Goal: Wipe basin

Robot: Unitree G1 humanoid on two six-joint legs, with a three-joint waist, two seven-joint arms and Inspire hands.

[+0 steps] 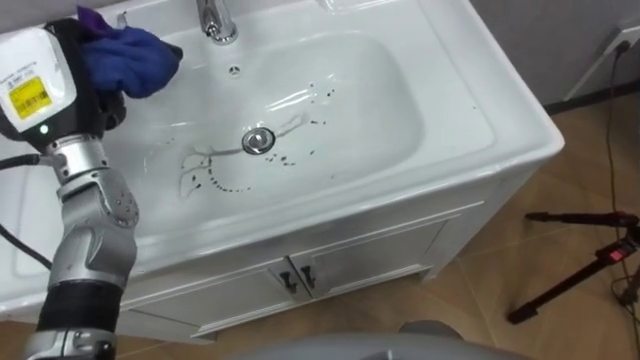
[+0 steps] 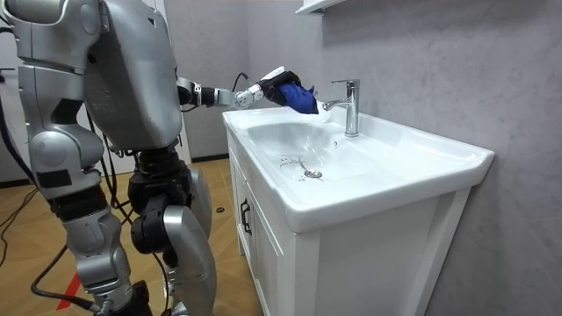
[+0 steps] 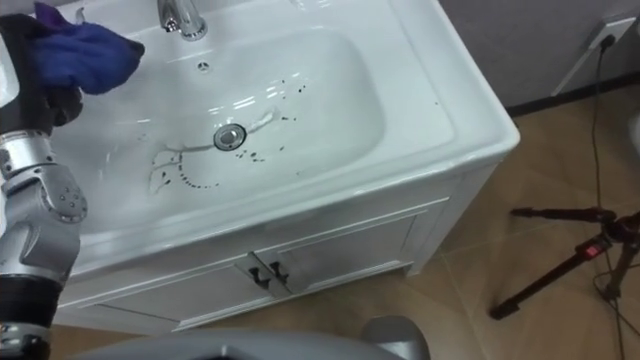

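Rising from the lower left of the frame, the robot's left arm ends at the upper left in the left hand [image 1: 55, 70], clamped on a bunched blue cloth [image 1: 128, 55]. The cloth hangs over the rear left corner of the white basin [image 1: 400, 110], near the faucet [image 1: 215, 20] at the top edge. The room view shows it held clear of the bowl. Dark smears [image 1: 215, 180] curl left of the drain [image 1: 258, 140] at centre frame, with specks scattered to its upper right. The robot stands close before the cabinet [image 1: 380, 255] under the basin, and a tripod [image 1: 580, 270] stands on the floor at lower right. Judging by the marks, the wiping proper is not yet under way: the cloth is in hand but off the surface. The next move calls for lowering the cloth into the bowl and pressing it across the smears around the drain.
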